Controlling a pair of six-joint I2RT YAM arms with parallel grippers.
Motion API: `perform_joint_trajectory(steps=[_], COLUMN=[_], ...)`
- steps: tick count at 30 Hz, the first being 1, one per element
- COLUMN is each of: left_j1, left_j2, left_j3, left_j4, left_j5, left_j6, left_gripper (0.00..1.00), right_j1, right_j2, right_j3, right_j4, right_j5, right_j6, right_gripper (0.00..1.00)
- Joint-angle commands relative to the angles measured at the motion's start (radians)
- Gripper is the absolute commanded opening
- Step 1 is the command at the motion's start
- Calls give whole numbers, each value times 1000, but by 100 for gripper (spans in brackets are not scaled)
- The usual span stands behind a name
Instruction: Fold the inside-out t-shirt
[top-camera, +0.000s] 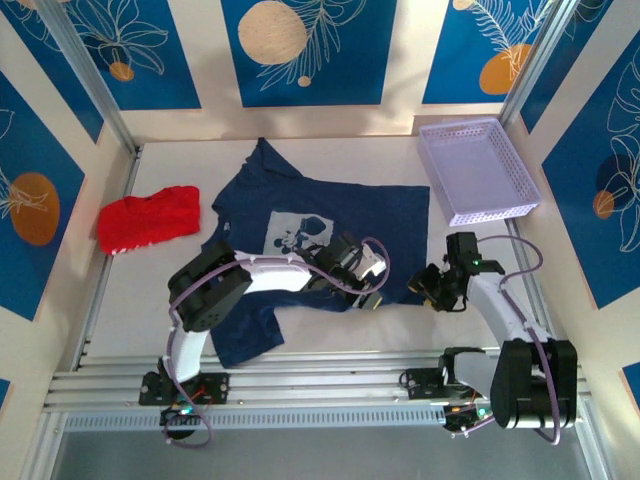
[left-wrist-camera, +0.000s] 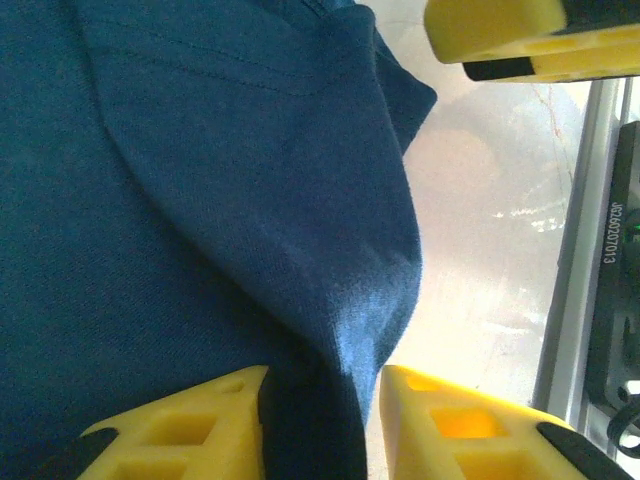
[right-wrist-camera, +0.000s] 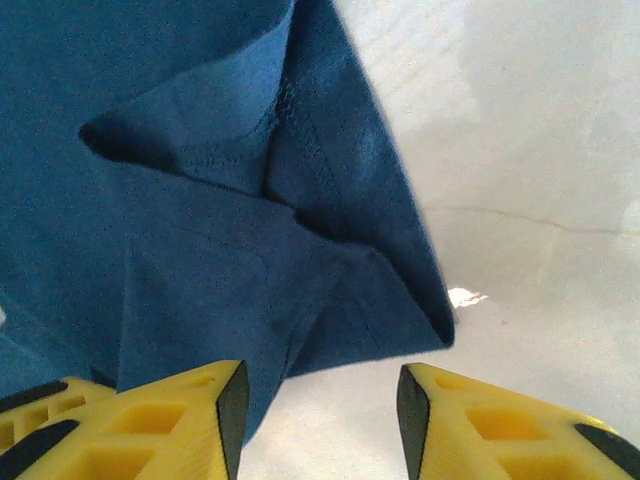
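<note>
The inside-out t-shirt (top-camera: 300, 215) is dark navy and lies spread over the middle of the table, a pale print showing on it. My left gripper (top-camera: 370, 292) is over its near edge, left of the lower right corner. In the left wrist view the left gripper (left-wrist-camera: 325, 385) stands open, with a raised fold of the t-shirt (left-wrist-camera: 250, 200) lying loose between its yellow fingers. My right gripper (top-camera: 440, 285) is at the shirt's lower right corner. In the right wrist view the right gripper (right-wrist-camera: 320, 385) is open over bare table, and the shirt's hemmed corner (right-wrist-camera: 300, 250) lies just ahead of its fingers.
A bright red garment (top-camera: 150, 218) lies at the left of the table. A lavender mesh basket (top-camera: 478, 170) stands at the back right. A yellow finger of the right gripper (left-wrist-camera: 500, 35) shows in the left wrist view. The metal rail (top-camera: 320, 385) runs along the near edge.
</note>
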Motion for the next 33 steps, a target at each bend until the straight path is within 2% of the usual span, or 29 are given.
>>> perform_joint_trajectory(steps=[1, 9, 12, 22, 33], left_j1=[-5, -5, -5, -5, -3], left_j2=[-40, -49, -53, -59, -99], left_j3=[-9, -18, -23, -27, -39], left_j4=[-29, -24, -26, -27, -21], left_j5=[-17, -26, -28, -34, -76], left_j6=[29, 33, 38, 44, 40], left_gripper=[33, 33, 33, 33, 33], right_j1=[15, 23, 21, 16, 7], right_j2=[55, 153, 176, 225, 152], right_j3=[28, 61, 72, 64, 77], right_j4=[48, 91, 94, 126, 83], right_j5=[-23, 1, 24, 34, 48], right_j6=[35, 22, 10, -6, -36], right_gripper=[45, 45, 42, 27, 1])
